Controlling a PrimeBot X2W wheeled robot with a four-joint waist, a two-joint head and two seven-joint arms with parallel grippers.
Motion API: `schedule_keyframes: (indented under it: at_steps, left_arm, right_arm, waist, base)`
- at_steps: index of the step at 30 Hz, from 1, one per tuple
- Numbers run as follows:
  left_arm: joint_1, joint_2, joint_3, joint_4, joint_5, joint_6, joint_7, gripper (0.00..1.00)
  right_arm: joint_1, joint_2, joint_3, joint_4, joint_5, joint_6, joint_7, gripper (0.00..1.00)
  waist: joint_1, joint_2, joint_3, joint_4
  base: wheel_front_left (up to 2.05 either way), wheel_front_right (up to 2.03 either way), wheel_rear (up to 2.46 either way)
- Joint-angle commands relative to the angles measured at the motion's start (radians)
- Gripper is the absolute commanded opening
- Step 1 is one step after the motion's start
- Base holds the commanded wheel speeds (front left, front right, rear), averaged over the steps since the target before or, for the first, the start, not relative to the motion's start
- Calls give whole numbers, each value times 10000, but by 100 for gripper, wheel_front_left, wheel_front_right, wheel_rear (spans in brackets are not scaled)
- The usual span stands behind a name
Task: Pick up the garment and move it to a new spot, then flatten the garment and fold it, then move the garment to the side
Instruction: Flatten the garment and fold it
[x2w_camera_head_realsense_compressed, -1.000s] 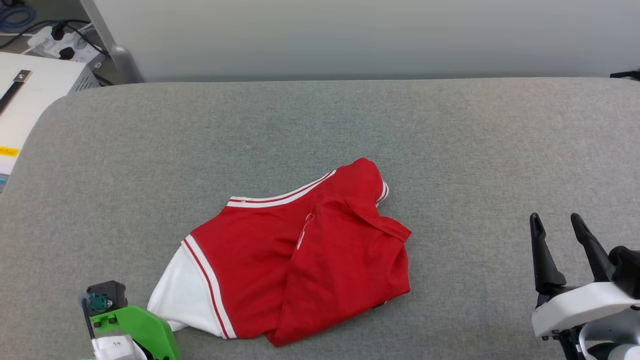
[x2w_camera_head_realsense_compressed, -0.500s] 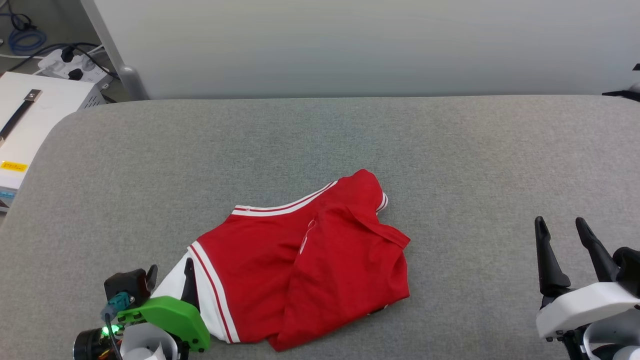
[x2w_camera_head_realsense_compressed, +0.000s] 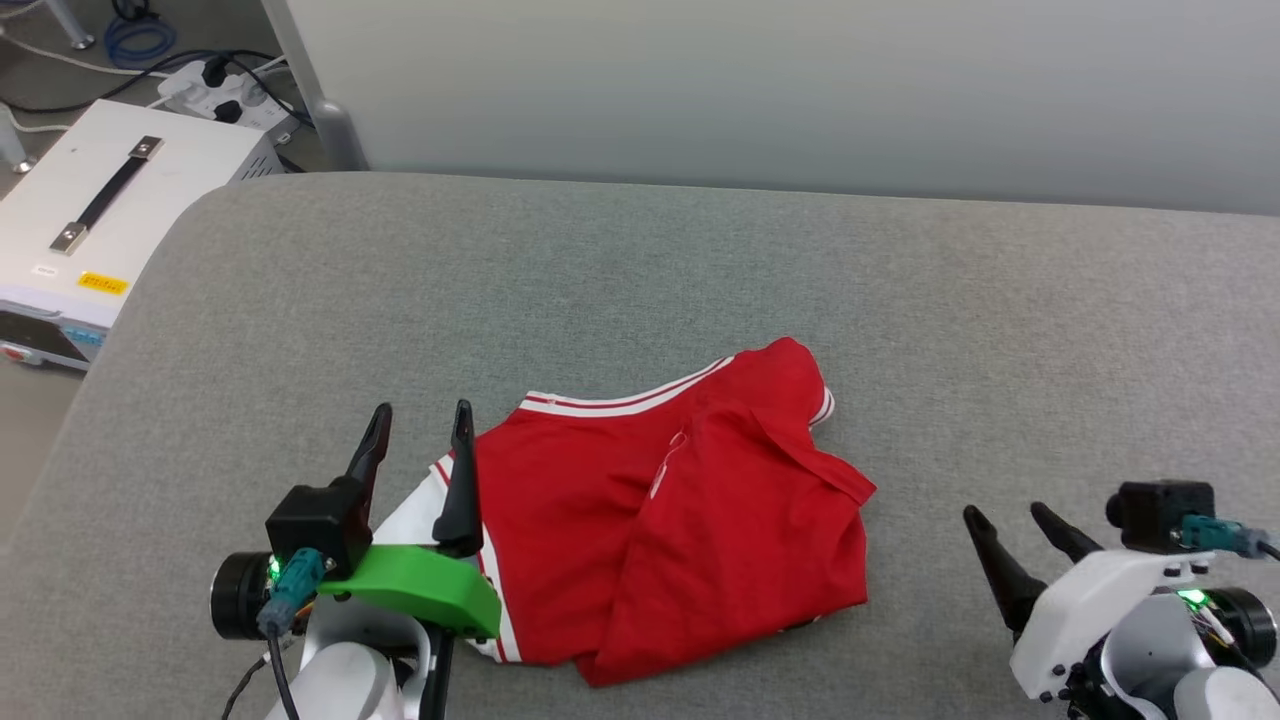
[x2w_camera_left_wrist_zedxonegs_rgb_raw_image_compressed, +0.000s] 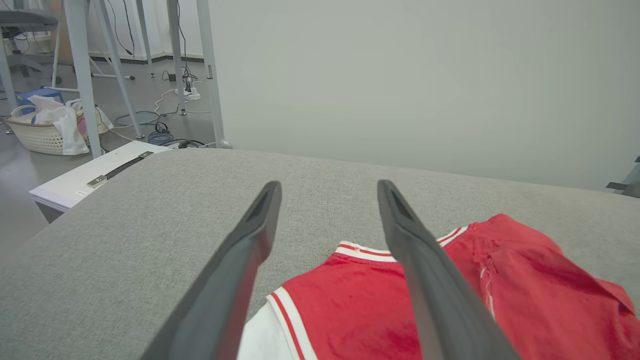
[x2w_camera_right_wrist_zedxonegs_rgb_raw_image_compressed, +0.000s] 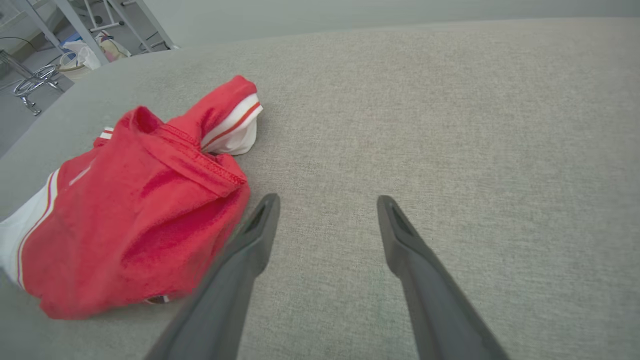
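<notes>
The garment (x2w_camera_head_realsense_compressed: 690, 520), a red jersey with a white panel and red-and-white striped trim, lies folded in a loose bundle on the grey cushioned surface (x2w_camera_head_realsense_compressed: 640, 280). My left gripper (x2w_camera_head_realsense_compressed: 420, 415) is raised over the jersey's left edge, open, with nothing between its fingers; the white panel shows below it. In the left wrist view the left gripper (x2w_camera_left_wrist_zedxonegs_rgb_raw_image_compressed: 327, 187) frames the striped trim of the garment (x2w_camera_left_wrist_zedxonegs_rgb_raw_image_compressed: 500, 290). My right gripper (x2w_camera_head_realsense_compressed: 1005, 515) moves open above the surface at the lower right, apart from the jersey. In the right wrist view the right gripper (x2w_camera_right_wrist_zedxonegs_rgb_raw_image_compressed: 327, 200) points at bare fabric beside the garment (x2w_camera_right_wrist_zedxonegs_rgb_raw_image_compressed: 135, 210).
A white box with a black handle (x2w_camera_head_realsense_compressed: 110, 210) stands off the surface's left end, with a power strip and cables (x2w_camera_head_realsense_compressed: 225, 85) behind it. A pale wall panel (x2w_camera_head_realsense_compressed: 800, 90) runs along the far edge. A laundry basket (x2w_camera_left_wrist_zedxonegs_rgb_raw_image_compressed: 45, 130) sits on the floor.
My left gripper has opened, let go of the jersey's white edge and risen above it. The head camera has shifted, so the whole scene sits further right. The right gripper stayed open.
</notes>
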Motion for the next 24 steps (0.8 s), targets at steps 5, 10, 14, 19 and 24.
schedule_keyframes:
  at_steps: [5,10,14,19,24]
  left_arm:
    - [148,-130,-230,-750,443,133,-54,100]
    - [117,-283,-393,-1011,569,139,-58,100]
    - [70,-414,-455,-1041,620,133,-62,100]
    - [43,-556,-438,-990,648,89,-67,100]
    - [78,-626,-334,-960,687,61,-69,100]
  right_arm:
    - [-1117,-815,1206,556,769,-7,1128,100]
    - [-2257,-1561,2396,1153,1410,-7,2300,100]
    - [-3068,-2101,3467,1537,1917,-7,3048,100]
    - [-3634,-2558,4696,2253,2630,-7,4035,100]
    - [-3916,-2793,5107,2621,3068,-7,4003,0]
  waist:
    - [0,0,170,596]
    - [0,0,381,1151]
    - [0,0,532,1469]
    - [0,0,648,1648]
    - [0,0,687,1595]
  base:
    - [0,0,0]
    - [0,0,0]
    - [0,0,0]
    - [0,0,0]
    - [0,0,0]
